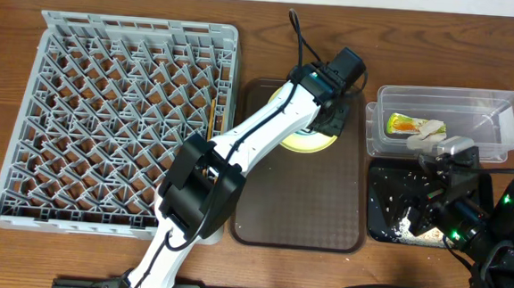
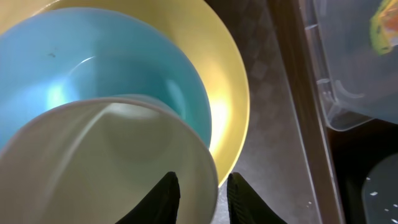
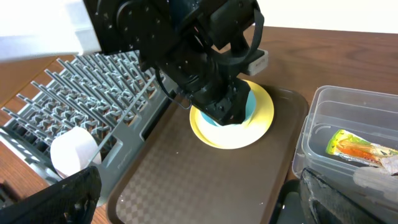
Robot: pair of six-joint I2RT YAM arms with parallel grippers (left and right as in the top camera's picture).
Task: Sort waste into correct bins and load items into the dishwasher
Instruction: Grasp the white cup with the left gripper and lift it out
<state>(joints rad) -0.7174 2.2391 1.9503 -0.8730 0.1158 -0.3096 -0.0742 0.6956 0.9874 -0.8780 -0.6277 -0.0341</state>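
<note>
Left gripper [image 2: 202,177] at the stacked dishes. The stack sits at the twelve o'clock end of the brown tray [image 1: 298,209]: a white vessel [image 2: 93,162] nests in the light blue bowl [image 2: 124,68], which rests on the yellow plate [image 2: 227,87]. The jaws stand narrow astride the white vessel's wall at its three o'clock rim, one finger inside and one outside. Whether the pads already press the wall cannot be told from the wrist view.

The vessel looks thin-walled, rigid, smooth and light, so likely slippery and breakable. A rim pinch suits it, lifted straight up so the bowl beneath is not dragged along.

The dish rack [image 1: 107,117] lies at nine o'clock of the tray, and a white round item [image 3: 74,152] lies on it. The right gripper [image 3: 205,196] has its jaws spread wide and holds nothing. The clear tub [image 1: 491,109], at three o'clock of the plate, holds the snack wrapper [image 1: 403,124].

In the overhead view the left arm covers the stack and that part of the rack. The white vessel is cut off below, so cup or bowl is undecided. No chopsticks can be made out.
</note>
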